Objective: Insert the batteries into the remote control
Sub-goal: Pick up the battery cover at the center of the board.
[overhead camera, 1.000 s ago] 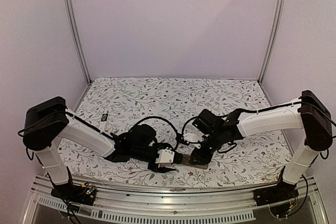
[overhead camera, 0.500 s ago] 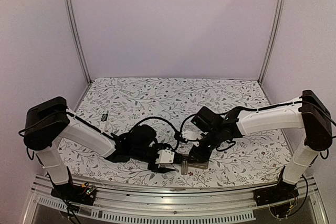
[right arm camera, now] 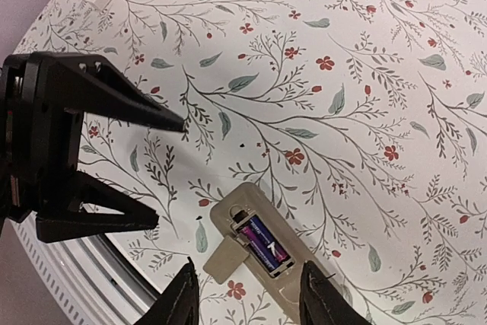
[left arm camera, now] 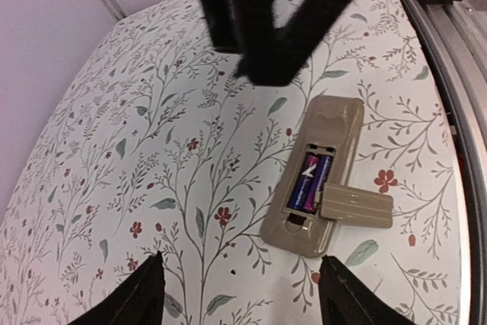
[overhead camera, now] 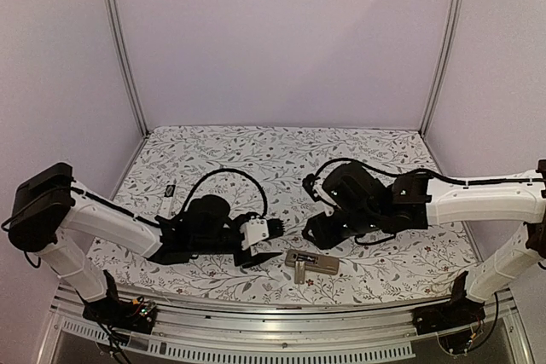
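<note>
The beige remote control [overhead camera: 312, 263] lies face down near the table's front edge with its battery bay uncovered. Two purple-blue batteries [left arm camera: 311, 180] [right arm camera: 263, 243] sit side by side in the bay. The loose beige cover [left arm camera: 355, 205] [right arm camera: 226, 258] lies across the remote's [left arm camera: 327, 123] [right arm camera: 300, 279] edge next to the bay. My left gripper [overhead camera: 271, 243] [left arm camera: 243, 294] hangs open and empty just left of the remote. Above and behind the remote my right gripper [overhead camera: 314, 234] [right arm camera: 249, 298] is also open, holding nothing.
A small dark object [overhead camera: 170, 189] lies on the floral cloth at the left. The metal frame rail [left arm camera: 449, 74] [overhead camera: 281, 317] runs along the front edge, close to the remote. The left gripper's black fingers [right arm camera: 114, 108] show at the left of the right wrist view.
Both grippers have drawn back from the remote: the left one lifted, the right one lifted, moved back and opened wider. The remote now lies alone on the cloth.
</note>
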`<act>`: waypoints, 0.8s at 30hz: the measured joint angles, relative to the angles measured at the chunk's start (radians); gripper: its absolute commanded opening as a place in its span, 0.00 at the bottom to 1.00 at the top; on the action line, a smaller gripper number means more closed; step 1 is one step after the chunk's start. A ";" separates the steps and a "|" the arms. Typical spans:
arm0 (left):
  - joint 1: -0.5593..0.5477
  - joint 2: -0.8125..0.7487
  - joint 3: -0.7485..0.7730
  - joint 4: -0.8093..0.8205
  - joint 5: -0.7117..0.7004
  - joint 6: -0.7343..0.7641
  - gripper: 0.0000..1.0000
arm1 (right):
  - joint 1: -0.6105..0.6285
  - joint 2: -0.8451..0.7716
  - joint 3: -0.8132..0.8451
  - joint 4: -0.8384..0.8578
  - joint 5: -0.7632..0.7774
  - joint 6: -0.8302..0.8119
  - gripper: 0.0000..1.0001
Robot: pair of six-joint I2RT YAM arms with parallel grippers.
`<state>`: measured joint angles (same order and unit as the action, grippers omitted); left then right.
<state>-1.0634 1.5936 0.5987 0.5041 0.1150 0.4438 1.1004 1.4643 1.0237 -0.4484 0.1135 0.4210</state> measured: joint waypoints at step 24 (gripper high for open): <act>0.064 -0.337 -0.263 0.178 -0.453 -0.435 0.78 | 0.241 0.426 0.300 -0.357 0.196 0.685 0.63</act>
<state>-0.9989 1.2564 0.3355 0.6819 -0.3378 0.0090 1.3411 1.8908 1.3235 -0.8059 0.3092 1.1057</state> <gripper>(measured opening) 0.776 0.629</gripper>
